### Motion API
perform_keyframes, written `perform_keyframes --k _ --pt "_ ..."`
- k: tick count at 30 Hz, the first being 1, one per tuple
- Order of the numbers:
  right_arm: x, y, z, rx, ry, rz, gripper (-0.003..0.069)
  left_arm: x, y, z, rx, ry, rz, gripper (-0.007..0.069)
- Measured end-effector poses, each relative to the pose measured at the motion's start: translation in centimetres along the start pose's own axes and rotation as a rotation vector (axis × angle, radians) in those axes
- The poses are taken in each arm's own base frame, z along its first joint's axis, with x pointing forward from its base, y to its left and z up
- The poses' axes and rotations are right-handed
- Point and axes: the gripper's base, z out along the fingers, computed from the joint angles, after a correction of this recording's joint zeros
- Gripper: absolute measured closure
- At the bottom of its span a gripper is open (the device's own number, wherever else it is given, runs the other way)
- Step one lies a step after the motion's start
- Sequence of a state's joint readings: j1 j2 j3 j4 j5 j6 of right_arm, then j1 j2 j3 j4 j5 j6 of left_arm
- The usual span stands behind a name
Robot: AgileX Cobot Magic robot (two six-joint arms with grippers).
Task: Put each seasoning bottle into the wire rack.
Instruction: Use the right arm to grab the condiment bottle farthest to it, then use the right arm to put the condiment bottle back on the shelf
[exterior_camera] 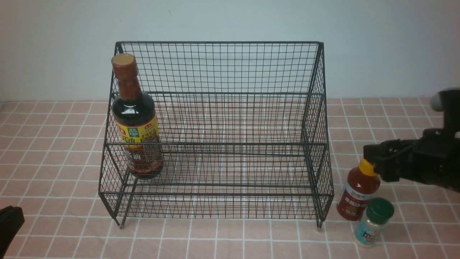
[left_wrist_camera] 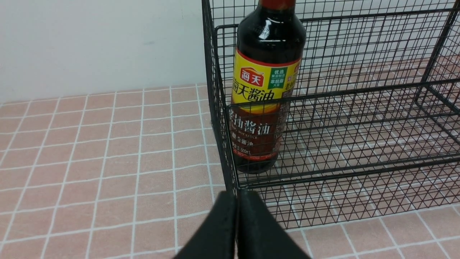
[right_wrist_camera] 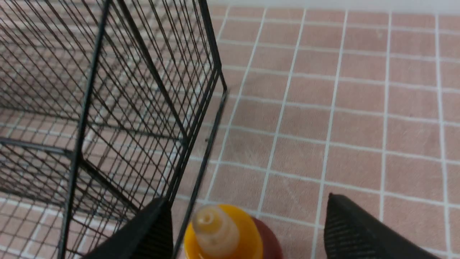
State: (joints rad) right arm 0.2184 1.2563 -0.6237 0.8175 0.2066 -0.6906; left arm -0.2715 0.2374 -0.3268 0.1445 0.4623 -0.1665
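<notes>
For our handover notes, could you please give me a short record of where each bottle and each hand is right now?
soy-sauce bottle: upright inside the wire rack, at its left end
red squeeze bottle: on the tiles, outside the rack's right side
green-lidded shaker: on the tiles, beside the red bottle
right hand: open, jaws either side of the red bottle's nozzle
left hand: shut, empty

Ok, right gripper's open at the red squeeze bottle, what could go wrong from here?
1. The open right gripper brackets only the yellow nozzle of the small red squeeze bottle; a grip that high may slip or tip it.
2. The tiny clear green-lidded shaker stands right beside that bottle and could get knocked over.
3. One finger is near the side of the black wire-mesh rack and might snag it.
</notes>
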Motion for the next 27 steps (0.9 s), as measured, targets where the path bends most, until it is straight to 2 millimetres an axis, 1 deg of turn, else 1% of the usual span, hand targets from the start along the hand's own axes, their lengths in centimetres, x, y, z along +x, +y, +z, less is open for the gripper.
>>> perform_keyframes --k 1,4,6,7,8,9,10,11,13,15,16,18,19,20,21,23,25,26,27 --pt "0.3 0.2 0.5 -0.006 0.023 -0.02 0.0144 0.0 0.0 0.0 0.0 0.0 0.0 0.0631" --pt "0.5 0.2 0.9 -0.002 0.034 -0.036 0.0147 0.0 0.0 0.0 0.0 0.0 0.0 0.0631" --pt "0.5 0.0 1.2 0.011 0.032 -0.036 0.0169 0.0 0.0 0.0 0.0 0.0 0.0 0.0631" --pt "0.6 -0.1 1.4 0.019 0.032 -0.035 0.0227 0.0 0.0 0.0 0.0 0.0 0.0 0.0631" --pt "0.6 -0.2 1.5 0.025 0.029 -0.035 0.0266 0.0 0.0 0.0 0.0 0.0 0.0 0.0631" --pt "0.6 -0.2 1.5 0.026 0.029 -0.036 0.0277 0.0 0.0 0.0 0.0 0.0 0.0 0.0631" --pt "0.5 -0.2 1.6 0.033 0.022 -0.036 0.0381 0.0 0.0 0.0 0.0 0.0 0.0 0.0631" --pt "0.4 -0.2 1.6 0.034 0.018 -0.039 0.039 0.0 0.0 0.0 0.0 0.0 0.0 0.0631" --pt "0.0 -0.2 1.6 0.03 0.011 -0.049 0.0375 0.0 0.0 0.0 0.0 0.0 0.0 0.0631" --pt "-1.8 0.3 1.3 -0.001 -0.022 -0.072 0.0374 0.0 0.0 0.0 0.0 0.0 0.0 0.0631" --pt "-2.0 0.4 1.2 -0.004 -0.026 -0.074 0.0374 0.0 0.0 0.0 0.0 0.0 0.0 0.0631" --pt "-4.0 1.0 0.2 -0.041 -0.072 -0.105 0.0374 0.0 0.0 0.0 0.0 0.0 0.0 0.0631" --pt "-4.4 1.1 0.0 -0.047 -0.08 -0.115 0.0374 0.0 0.0 0.0 0.0 0.0 0.0 0.0631" --pt "-5.3 1.4 -0.5 -0.063 -0.097 -0.131 0.0374 0.0 0.0 0.0 0.0 0.0 0.0 0.0631" --pt "-6.7 1.8 -1.7 -0.086 -0.133 -0.169 0.0374 0.0 0.0 0.0 0.0 0.0 0.0 0.0631" --pt "-7.6 2.1 -2.4 -0.096 -0.153 -0.198 0.0374 0.0 0.0 0.0 0.0 0.0 0.0 0.0631" --pt "-9.8 2.6 -4.5 -0.105 -0.213 -0.279 0.0374 0.0 0.0 0.0 0.0 0.0 0.0 0.0631" --pt "-10.1 2.7 -4.8 -0.103 -0.223 -0.288 0.0374 0.0 0.0 0.0 0.0 0.0 0.0 0.0631" --pt "-10.8 2.9 -5.7 -0.104 -0.241 -0.312 0.0374 0.0 0.0 0.0 0.0 0.0 0.0 0.0631"
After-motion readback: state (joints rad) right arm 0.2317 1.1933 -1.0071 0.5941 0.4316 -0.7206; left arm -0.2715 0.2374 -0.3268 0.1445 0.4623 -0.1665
